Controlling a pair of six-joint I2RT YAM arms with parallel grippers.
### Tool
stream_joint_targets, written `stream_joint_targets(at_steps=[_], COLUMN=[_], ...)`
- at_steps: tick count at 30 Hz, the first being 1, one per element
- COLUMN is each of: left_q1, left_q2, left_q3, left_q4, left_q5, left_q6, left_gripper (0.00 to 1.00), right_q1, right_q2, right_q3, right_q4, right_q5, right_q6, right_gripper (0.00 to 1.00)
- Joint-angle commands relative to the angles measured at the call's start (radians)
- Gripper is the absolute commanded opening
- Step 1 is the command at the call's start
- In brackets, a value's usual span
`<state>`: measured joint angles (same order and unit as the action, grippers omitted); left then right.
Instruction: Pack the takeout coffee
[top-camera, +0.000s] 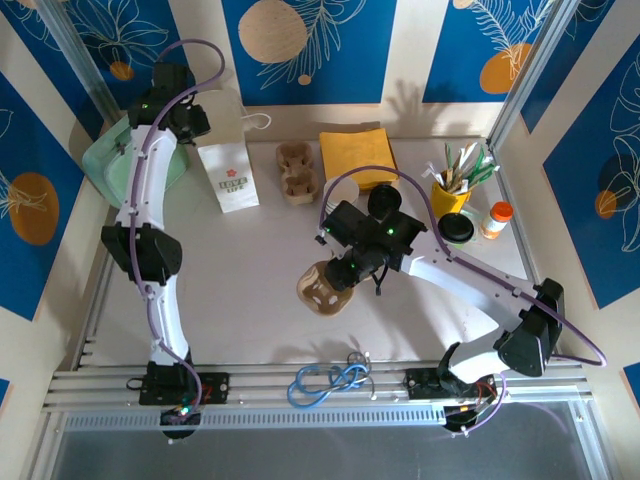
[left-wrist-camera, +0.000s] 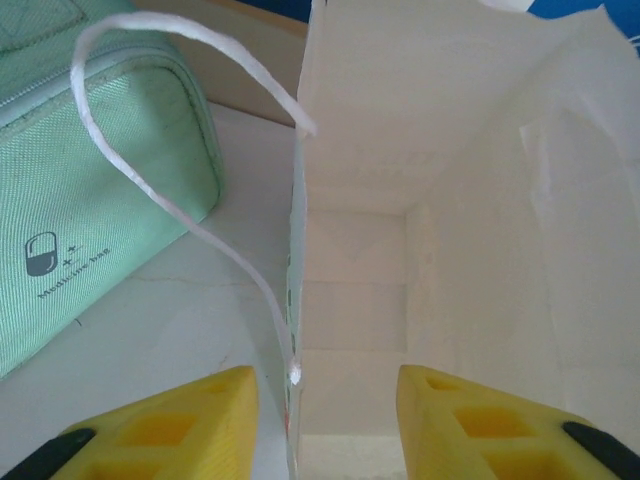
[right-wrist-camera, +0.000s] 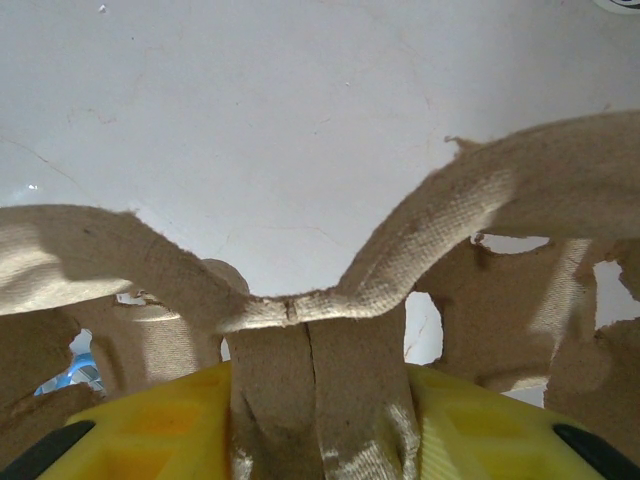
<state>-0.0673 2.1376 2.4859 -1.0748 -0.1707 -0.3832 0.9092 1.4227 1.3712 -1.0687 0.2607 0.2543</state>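
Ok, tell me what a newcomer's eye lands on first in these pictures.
First is the right gripper, shut on the middle ridge of a brown pulp cup carrier at mid-table. Next is the left gripper, open and straddling one wall of the white paper bag at the back left, beside a mint-green pouch.

Rough pulp carrier (right-wrist-camera: 440, 230), matt paper bag (left-wrist-camera: 450, 150)
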Motion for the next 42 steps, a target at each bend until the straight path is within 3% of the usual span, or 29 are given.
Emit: stream_joint_targets(at_steps=[1,14,25,29,42], left_q1=[0.011,0.01,0.006,-0.012,-0.054], left_q2=[0.02,0.06,0.023,-0.064,-0.493], left_q3=[0.039,0.038,0.027,-0.086,-0.674], left_q4=[-0.034,-0.038,-0.077,-0.07,0.042], left_q5=[-0.023,-0.038,0.017,0.014,0.056], left_q6=[0.02,0.026,0.016,0.006,-0.093], left_gripper=[0.39,0.28,0.08,0.07,0.06], right_q1=[-0.005,-0.011,-0.01,-0.009,-0.013], right_q2=[-0.03,-0.035,-0.054,-0.069,-0.116], right_q3=[-0.008,-0.01,-0.009,-0.013,-0.017], right_q4=[-0.025,-0.025,-0.037,-0.046,-0.08], right_q5=[-0.017,-0.024,-0.031,-0.029,-0.03], right_q6=[-0.007,-0.013,-0.013,-0.014,0.009], right_gripper=[0.4,0.4,0.4,0.4,0.4])
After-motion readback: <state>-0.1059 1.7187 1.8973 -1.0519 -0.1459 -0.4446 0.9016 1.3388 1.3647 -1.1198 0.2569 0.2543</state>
